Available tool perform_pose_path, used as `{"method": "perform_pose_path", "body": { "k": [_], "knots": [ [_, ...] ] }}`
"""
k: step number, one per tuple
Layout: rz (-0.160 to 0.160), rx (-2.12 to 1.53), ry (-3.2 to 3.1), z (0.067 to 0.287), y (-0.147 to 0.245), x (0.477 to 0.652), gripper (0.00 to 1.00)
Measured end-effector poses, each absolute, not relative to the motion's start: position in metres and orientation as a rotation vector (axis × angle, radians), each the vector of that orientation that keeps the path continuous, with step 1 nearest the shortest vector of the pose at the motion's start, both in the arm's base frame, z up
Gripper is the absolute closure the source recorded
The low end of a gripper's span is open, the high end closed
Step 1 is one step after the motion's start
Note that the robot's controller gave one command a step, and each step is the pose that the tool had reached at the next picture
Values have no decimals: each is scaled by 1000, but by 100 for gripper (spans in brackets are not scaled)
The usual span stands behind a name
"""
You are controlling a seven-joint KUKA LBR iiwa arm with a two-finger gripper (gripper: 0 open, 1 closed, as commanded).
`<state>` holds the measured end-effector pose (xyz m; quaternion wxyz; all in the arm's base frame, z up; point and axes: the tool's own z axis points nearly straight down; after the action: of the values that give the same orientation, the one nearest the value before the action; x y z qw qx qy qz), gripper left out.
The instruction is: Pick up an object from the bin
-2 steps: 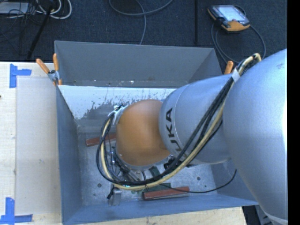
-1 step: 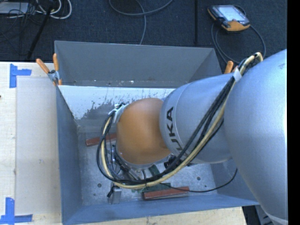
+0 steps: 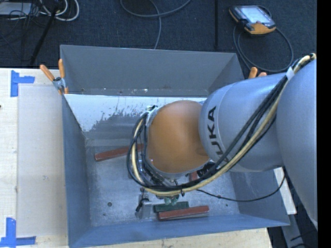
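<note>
The end effector [image 3: 156, 201] hangs low near the front wall of the bin [image 3: 77, 190], largely hidden under the arm's orange cover [image 3: 173, 136], so I cannot tell whether it is apart or together. Just beside it lie a small green piece [image 3: 174, 204] and a reddish-brown flat stick [image 3: 183, 212]. A second brown stick [image 3: 111, 154] lies well apart, at left.

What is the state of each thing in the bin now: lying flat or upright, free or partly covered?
brown bar on the left: lying flat on the floor, right end hidden by the arm.
brown bar at the front: lying flat, uncovered.
green flat piece: lying flat just behind the front bar.
gripper: low, just behind the green piece.
</note>
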<state>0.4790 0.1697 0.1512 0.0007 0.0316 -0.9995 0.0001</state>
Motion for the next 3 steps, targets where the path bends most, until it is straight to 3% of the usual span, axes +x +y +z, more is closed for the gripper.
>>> {"method": "perform_pose_path", "body": {
  "k": [1,2,3],
  "knots": [
    [-1,335,-3130,109,145,488,0],
    [-2,514,-3099,88,103,481,0],
    [1,614,-3082,91,74,480,0]
  ]
}}
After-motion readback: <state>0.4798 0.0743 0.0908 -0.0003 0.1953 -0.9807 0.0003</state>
